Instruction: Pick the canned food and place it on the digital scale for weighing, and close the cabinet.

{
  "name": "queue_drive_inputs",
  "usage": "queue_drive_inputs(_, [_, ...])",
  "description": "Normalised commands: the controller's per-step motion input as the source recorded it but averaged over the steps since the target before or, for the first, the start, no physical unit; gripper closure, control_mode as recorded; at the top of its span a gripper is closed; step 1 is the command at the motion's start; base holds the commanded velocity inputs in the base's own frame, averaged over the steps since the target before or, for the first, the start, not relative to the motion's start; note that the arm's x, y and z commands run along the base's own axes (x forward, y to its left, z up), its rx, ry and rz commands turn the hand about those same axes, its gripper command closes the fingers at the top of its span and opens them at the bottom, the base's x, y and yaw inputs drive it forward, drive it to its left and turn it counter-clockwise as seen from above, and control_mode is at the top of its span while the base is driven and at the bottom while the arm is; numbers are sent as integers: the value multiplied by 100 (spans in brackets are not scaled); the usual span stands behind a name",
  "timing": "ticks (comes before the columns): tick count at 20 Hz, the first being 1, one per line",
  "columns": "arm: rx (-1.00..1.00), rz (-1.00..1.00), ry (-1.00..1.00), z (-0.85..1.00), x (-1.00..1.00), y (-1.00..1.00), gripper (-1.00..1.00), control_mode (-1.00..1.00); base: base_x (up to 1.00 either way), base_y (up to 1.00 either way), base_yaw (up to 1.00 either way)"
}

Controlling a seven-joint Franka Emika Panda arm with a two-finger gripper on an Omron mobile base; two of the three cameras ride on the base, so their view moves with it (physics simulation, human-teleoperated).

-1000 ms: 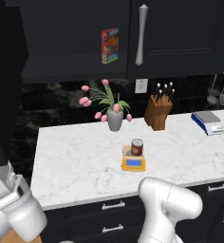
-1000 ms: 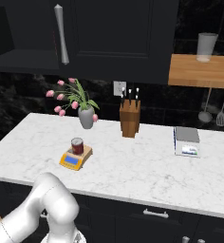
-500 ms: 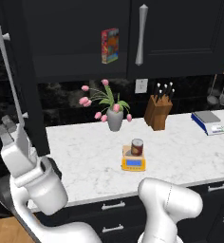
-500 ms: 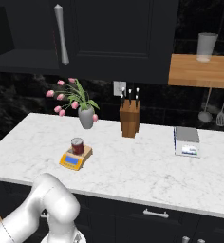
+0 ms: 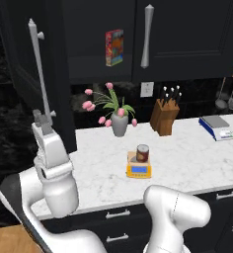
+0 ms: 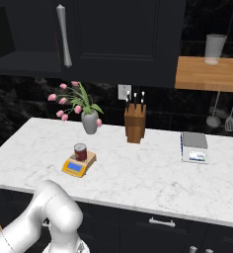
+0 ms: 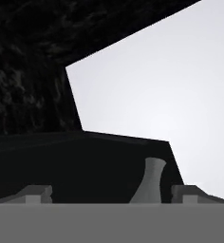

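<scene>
The dark red canned food (image 5: 143, 153) (image 6: 80, 150) stands upright on the yellow digital scale (image 5: 138, 171) (image 6: 77, 166) in the middle of the marble counter. The black cabinet's left door (image 5: 27, 94) hangs partly open, and its long silver handle (image 5: 38, 64) faces me. My gripper (image 5: 44, 117) is raised at the lower end of that handle, beside the door's edge. In the hand view the gripper (image 7: 112, 193) is open, its fingertips (image 7: 35, 193) wide apart with the handle's lower end between them. The cabinet's right door (image 5: 187, 34) (image 6: 123, 29) is shut.
A colourful red box (image 5: 114, 47) stands inside the open cabinet. On the counter are a vase of pink tulips (image 5: 119, 123) (image 6: 89, 121), a knife block (image 5: 164, 117) (image 6: 135, 124) and a white and blue scale (image 5: 216, 126) (image 6: 194, 147). A wooden shelf (image 6: 210, 74) holds a cup.
My arm has risen from the lower left up to the open door. The door's handle has moved to the right as the door swings inward. Can and scale are unmoved.
</scene>
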Motion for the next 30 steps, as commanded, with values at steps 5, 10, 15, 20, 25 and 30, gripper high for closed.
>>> queue_drive_inputs(5, [30,-3,32,64,0,-100,-100,-100,0,0,0])
queue_drive_inputs(10, [26,-7,44,57,19,-94,-100,-100,0,0,0])
queue_drive_inputs(15, [16,-4,31,34,72,-62,-100,-100,0,0,0])
queue_drive_inputs(20, [9,0,19,16,81,-41,-100,-100,0,0,0])
queue_drive_inputs(25, [1,-7,1,2,54,-18,-100,-100,0,0,0])
queue_drive_inputs(30, [0,-13,-1,0,80,0,-100,-100,0,0,0])
